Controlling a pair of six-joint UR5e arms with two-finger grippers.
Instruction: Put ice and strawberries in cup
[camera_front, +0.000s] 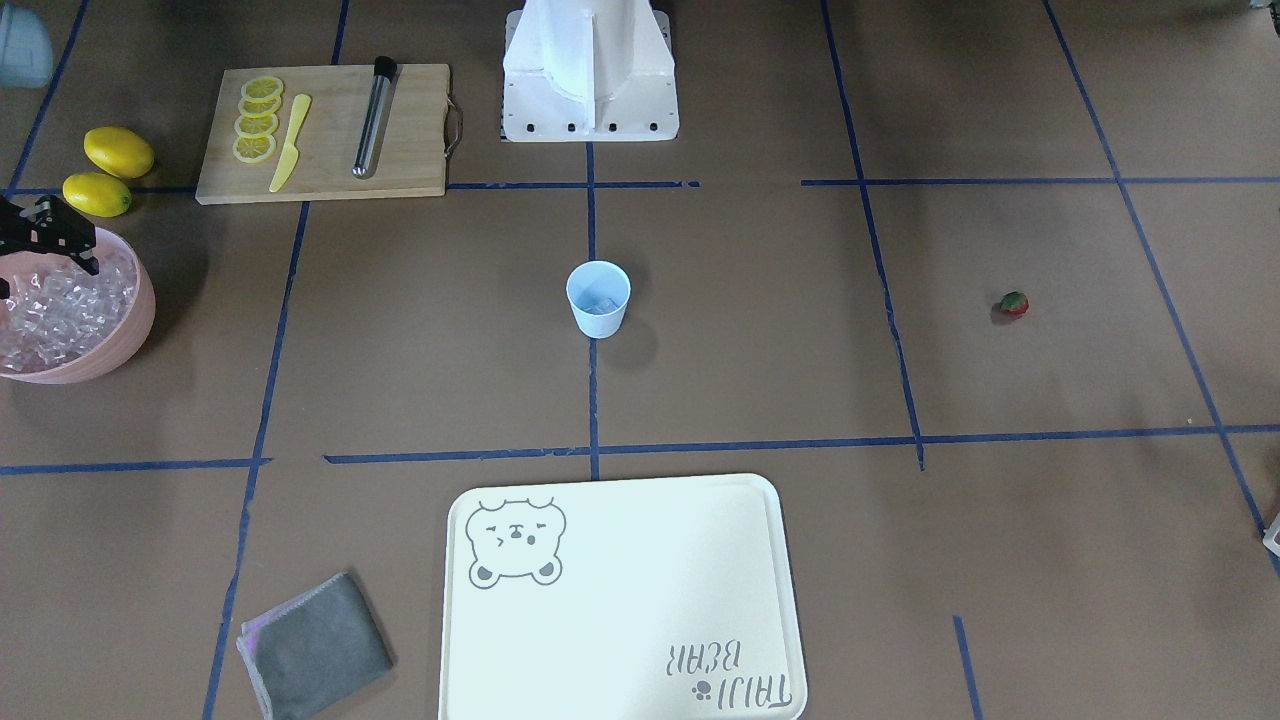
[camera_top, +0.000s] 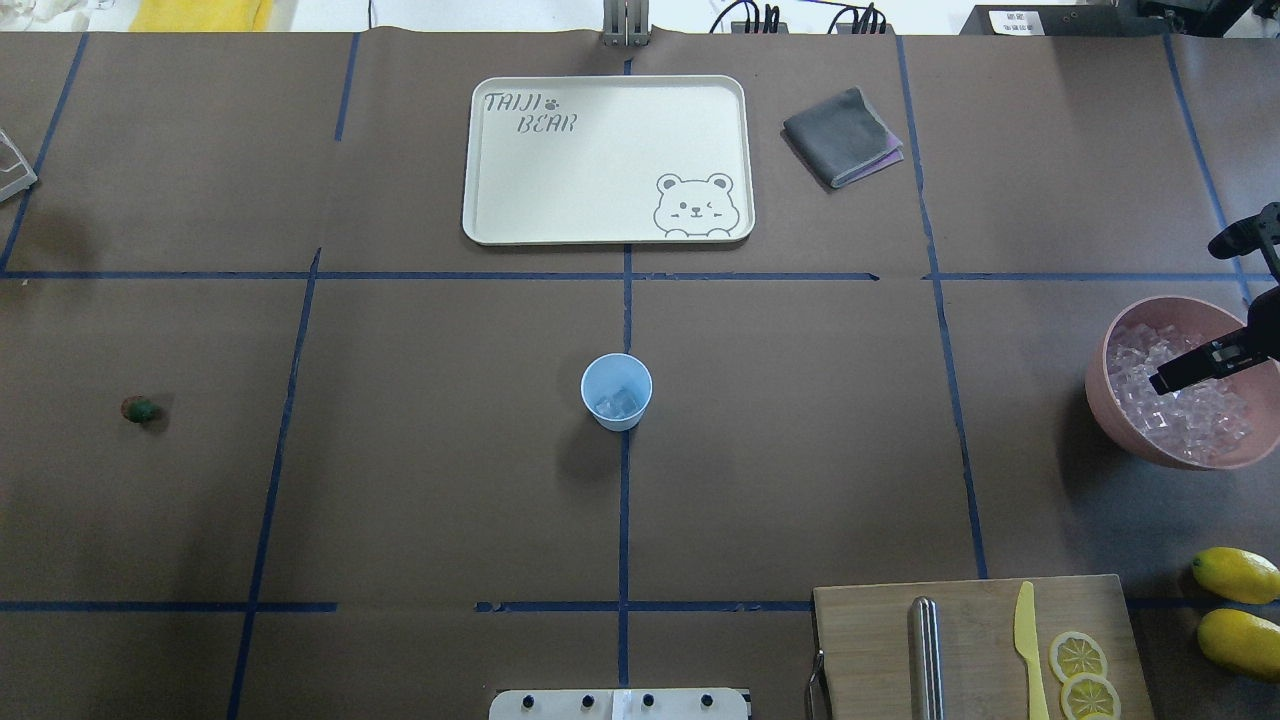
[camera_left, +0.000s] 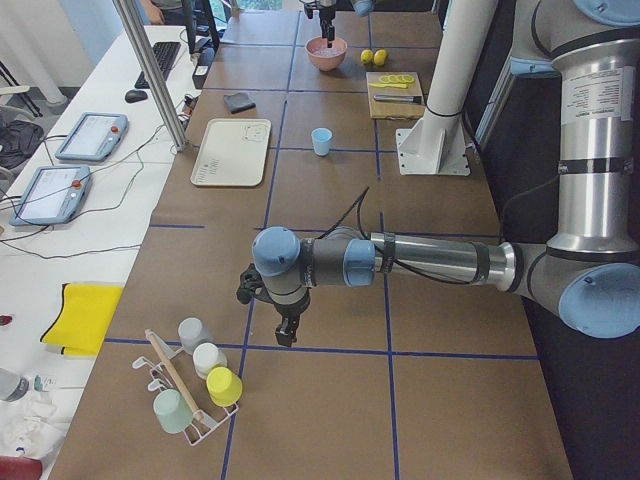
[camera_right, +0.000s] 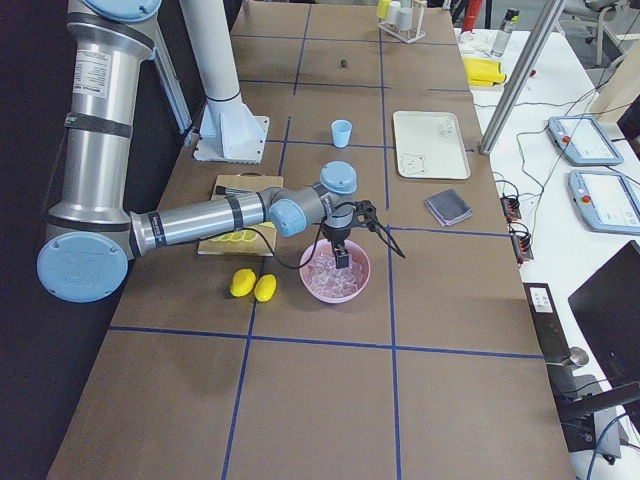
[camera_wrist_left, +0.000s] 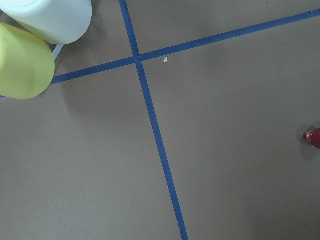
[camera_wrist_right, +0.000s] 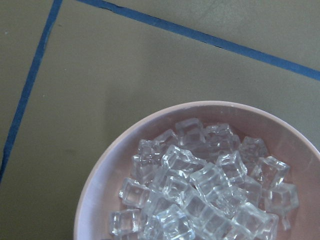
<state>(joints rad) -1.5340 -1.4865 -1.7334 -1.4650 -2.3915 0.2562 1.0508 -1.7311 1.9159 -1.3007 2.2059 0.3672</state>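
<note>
The ice (camera_wrist_right: 210, 185) lay heaped in the pink bowl (camera_wrist_right: 95, 175), straight below the right gripper (camera_top: 1184, 316), whose jaws stood wide apart. The cup (camera_top: 616, 391) stood mid-table, a few cubes in it. The strawberry (camera_front: 1014, 303) lay well apart, nearer the left gripper (camera_left: 283, 325) — whether those jaws were apart could not be told, since neither wrist view showed fingers.

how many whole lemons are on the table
2. In the front-facing view, one whole yellow lemon lies beside the wooden cutting board; the other whole yellow lemon sits next to it, nearer the pink bowl. None seem hidden.
</note>
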